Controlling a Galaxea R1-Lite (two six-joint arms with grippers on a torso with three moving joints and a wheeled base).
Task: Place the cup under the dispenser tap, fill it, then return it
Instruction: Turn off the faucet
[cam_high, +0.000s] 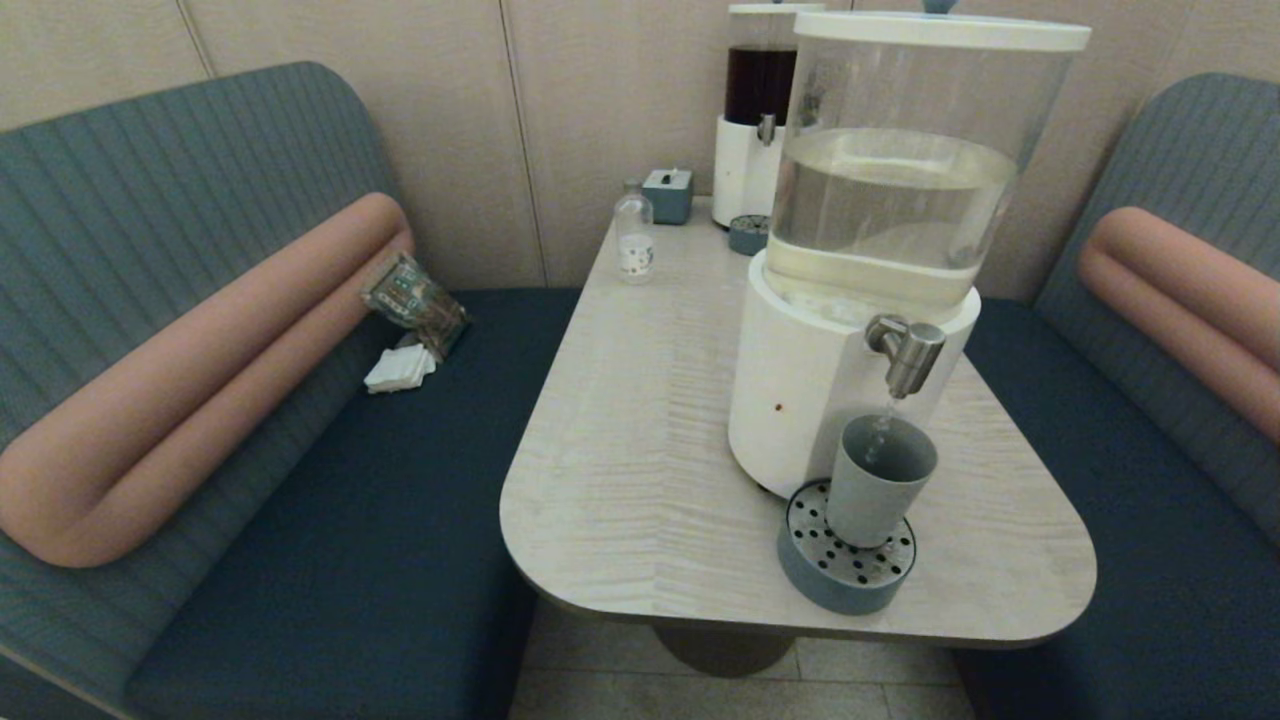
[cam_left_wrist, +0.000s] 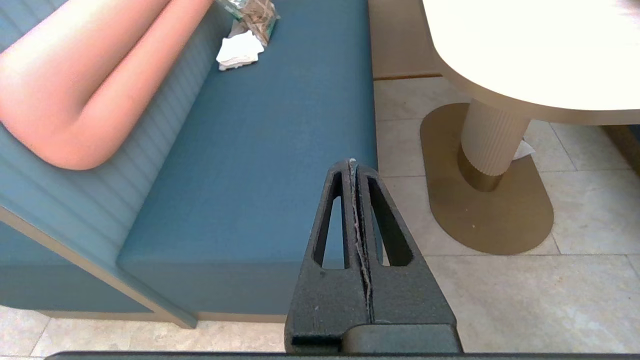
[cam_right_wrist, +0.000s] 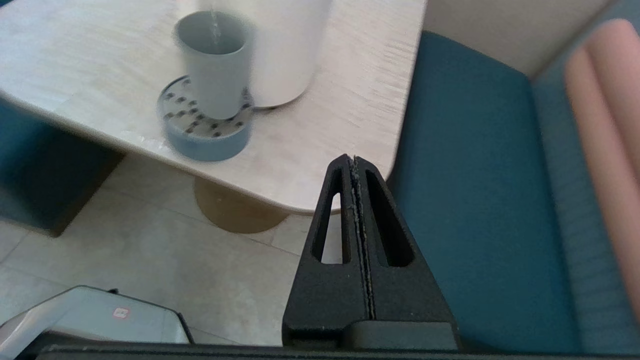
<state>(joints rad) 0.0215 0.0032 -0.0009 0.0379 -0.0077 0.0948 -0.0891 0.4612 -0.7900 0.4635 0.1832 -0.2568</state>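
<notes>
The cup (cam_high: 879, 480) stands upright on the drip tray (cam_high: 846, 566) near my table's (cam_high: 640, 440) front right corner, right below the dispenser tap (cam_high: 907, 352), and a thin stream is falling into it. The tray touches the foot of the big clear dispenser (cam_high: 880, 240). My right gripper (cam_right_wrist: 354, 162) hangs off the table's front right corner, over the floor and bench edge, fingers pressed together, empty. My left gripper (cam_left_wrist: 352, 165) is parked low beside the left bench (cam_left_wrist: 240, 165), fingers together too, nothing held.
</notes>
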